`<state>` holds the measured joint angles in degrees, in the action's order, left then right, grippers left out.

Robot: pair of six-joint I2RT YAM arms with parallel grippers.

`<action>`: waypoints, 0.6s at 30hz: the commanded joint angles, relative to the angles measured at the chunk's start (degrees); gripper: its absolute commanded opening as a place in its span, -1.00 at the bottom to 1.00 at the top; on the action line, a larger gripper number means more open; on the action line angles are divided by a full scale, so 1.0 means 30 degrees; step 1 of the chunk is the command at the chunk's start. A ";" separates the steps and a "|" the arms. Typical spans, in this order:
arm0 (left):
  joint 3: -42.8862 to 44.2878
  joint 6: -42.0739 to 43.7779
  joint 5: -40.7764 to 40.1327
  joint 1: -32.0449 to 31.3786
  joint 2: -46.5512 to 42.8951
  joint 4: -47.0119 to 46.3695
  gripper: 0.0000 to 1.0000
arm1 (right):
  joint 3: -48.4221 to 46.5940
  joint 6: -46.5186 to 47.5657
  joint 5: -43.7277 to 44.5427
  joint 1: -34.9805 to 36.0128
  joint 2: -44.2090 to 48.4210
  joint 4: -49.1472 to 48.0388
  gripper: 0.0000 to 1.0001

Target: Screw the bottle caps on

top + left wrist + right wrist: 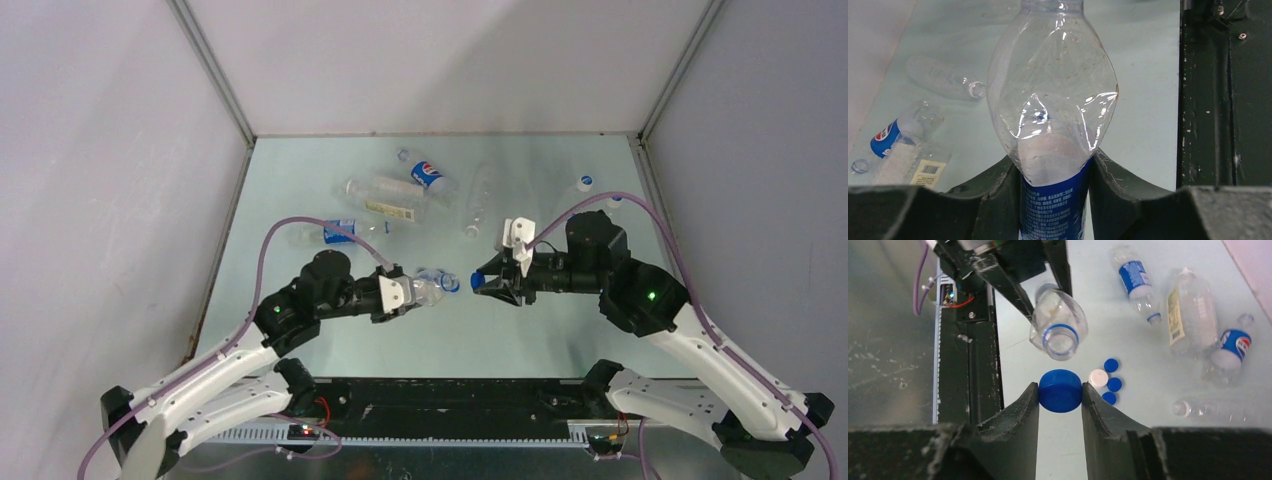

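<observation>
My left gripper (412, 293) is shut on a clear bottle (432, 284) with a blue label and holds it above the table. In the left wrist view the fingers clamp the labelled part of the bottle (1053, 100). Its open blue-ringed mouth (1060, 340) points toward my right gripper (1060, 394). That gripper is shut on a blue cap (1060, 390), pinched by its sides. In the top view the cap (480, 282) sits a short gap from the mouth, not touching. Loose caps lie on the table beyond: one white (1098, 378) and three blue (1114, 384).
Several uncapped bottles lie toward the back of the table: a Pepsi-labelled one (427, 176), a pale-labelled one (385, 203), a blue-labelled one (335, 232), a plain one (478, 200). Two capped ones stand at the back right (585, 184). The black base rail (450, 400) runs along the near edge.
</observation>
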<state>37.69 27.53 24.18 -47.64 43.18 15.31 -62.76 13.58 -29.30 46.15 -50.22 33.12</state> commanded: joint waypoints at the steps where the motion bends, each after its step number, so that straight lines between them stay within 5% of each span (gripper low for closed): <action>1: 0.1201 0.0724 0.0011 -0.0329 0.0373 0.0978 -0.08 | -0.0792 0.3596 -0.1272 0.0799 -0.0011 -0.0665 -1.00; 18: 0.2441 0.1697 -0.0154 -0.0871 0.0748 0.2660 -0.13 | -0.0789 0.6819 0.0568 0.2499 -0.1552 -0.0663 -1.00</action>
<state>41.80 30.65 23.97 -49.74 45.87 22.31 -63.00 32.05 -29.87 53.19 -54.68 33.15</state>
